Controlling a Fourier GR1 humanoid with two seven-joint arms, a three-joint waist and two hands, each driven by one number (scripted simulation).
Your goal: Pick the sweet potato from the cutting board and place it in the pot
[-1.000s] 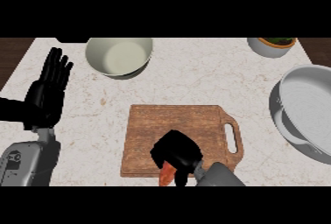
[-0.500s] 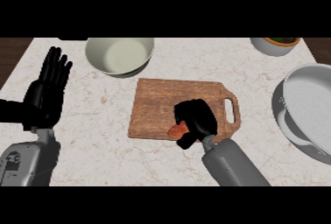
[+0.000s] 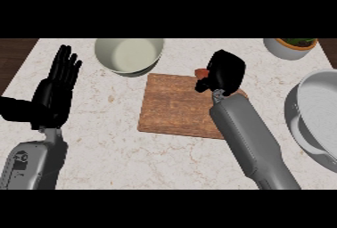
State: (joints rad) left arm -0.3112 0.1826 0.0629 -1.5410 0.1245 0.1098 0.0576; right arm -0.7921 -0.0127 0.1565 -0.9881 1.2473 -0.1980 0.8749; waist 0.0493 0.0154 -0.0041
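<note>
My right hand (image 3: pixel 223 72) is curled round the orange sweet potato (image 3: pixel 203 72), of which only a small end shows at the hand's left side. Hand and potato hang over the far right corner of the wooden cutting board (image 3: pixel 176 104). The grey pot (image 3: pixel 317 113) stands at the right edge of the view, to the right of the hand and apart from it. At the left, my left hand (image 3: pixel 54 91) rests open with its fingers up.
A pale green bowl (image 3: pixel 129 54) stands just behind the board's far left corner. A small white pot with a plant (image 3: pixel 291 46) is at the back right. Dark wood (image 3: pixel 14 53) borders the marble counter on the far left.
My right hand has carried the sweet potato from the board's near edge up and across to its far right corner. The left hand has kept still.
</note>
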